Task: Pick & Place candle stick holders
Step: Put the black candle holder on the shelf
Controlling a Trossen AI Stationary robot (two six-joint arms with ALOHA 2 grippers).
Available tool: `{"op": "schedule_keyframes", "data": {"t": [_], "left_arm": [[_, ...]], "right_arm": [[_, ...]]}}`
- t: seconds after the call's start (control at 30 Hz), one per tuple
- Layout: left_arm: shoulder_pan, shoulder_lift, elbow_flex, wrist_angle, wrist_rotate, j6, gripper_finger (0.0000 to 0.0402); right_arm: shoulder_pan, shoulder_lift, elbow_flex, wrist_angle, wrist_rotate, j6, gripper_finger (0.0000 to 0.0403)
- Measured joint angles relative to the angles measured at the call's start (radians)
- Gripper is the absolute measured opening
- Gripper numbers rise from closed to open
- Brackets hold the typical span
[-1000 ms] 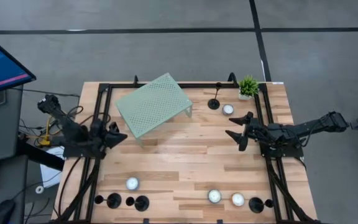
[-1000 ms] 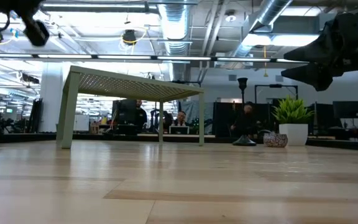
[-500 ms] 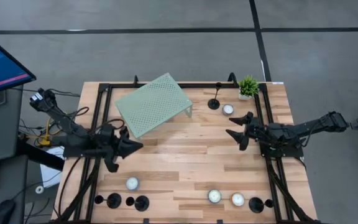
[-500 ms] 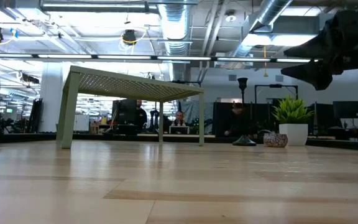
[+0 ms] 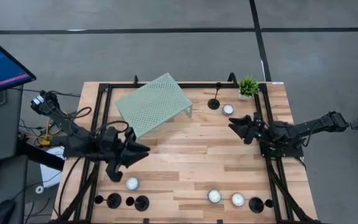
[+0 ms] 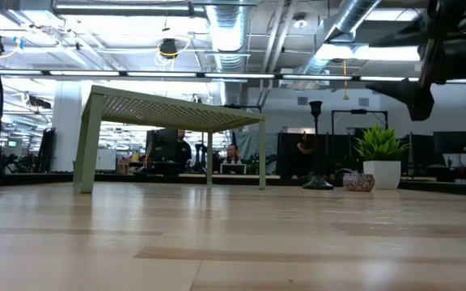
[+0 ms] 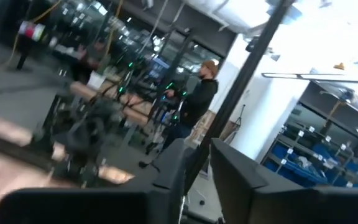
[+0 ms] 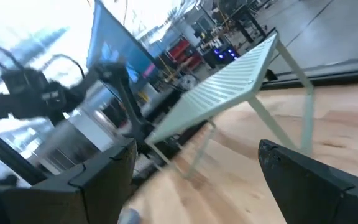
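One black candle stick holder (image 5: 214, 102) stands on its disc base at the far side, next to the plant; it also shows in the low view (image 6: 316, 145). Several more holders (image 5: 114, 200) stand along the near left edge, and one (image 5: 256, 204) at the near right. My left gripper (image 5: 143, 149) hovers over the left part of the table, pointing right, above the near-left holders and touching nothing. My right gripper (image 5: 235, 126) is open and empty over the right part, pointing left toward the green stand (image 8: 229, 81).
A pale green perforated stand (image 5: 153, 104) stands at the far left. Tealights lie on the table: (image 5: 132, 183), (image 5: 214, 196), (image 5: 238, 199), and another by the far holder (image 5: 228, 109). A small potted plant (image 5: 248, 87) stands at the far right. A black frame (image 5: 104, 93) borders the table.
My left gripper has gone toward the table's near edge and right, out over the wood from beside the stand's corner. My right gripper has shifted a little toward the far edge, risen slightly, and turned.
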Motion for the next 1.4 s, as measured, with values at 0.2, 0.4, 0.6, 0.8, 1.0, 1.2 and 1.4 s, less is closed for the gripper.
{"op": "schedule_keyframes", "data": {"t": [0.2,0.4,0.6,0.8,1.0,1.2,1.4], "left_arm": [[0.017,0.066,0.142,-0.002,0.123,0.118,0.0158],[0.022,0.097,0.26,-0.188,0.185,0.066,0.0175],[0.023,0.124,0.36,-0.543,0.138,-0.155,0.0168],[0.022,0.128,0.376,-0.712,0.172,-0.382,0.0167],[0.022,0.146,0.376,-0.862,0.286,-0.548,0.0167],[0.023,0.14,0.376,-0.879,0.311,-0.61,0.0167],[0.023,0.081,0.376,-0.874,0.247,-0.541,0.0153]], "right_arm": [[0.0,0.0,0.003,0.095,0.0,0.104,0.0328],[0.0,0.0,0.003,0.241,-0.109,0.133,0.0328],[0.002,0.0,0.005,0.292,-0.183,0.136,0.0328],[0.002,0.001,0.005,0.288,-0.183,0.136,0.0328],[0.002,0.001,0.006,0.253,-0.18,0.109,0.0328],[0.001,0.002,0.05,0.171,-0.155,0.071,0.0328],[0.002,0.115,0.277,-0.107,-0.158,-0.069,0.0322]]}}
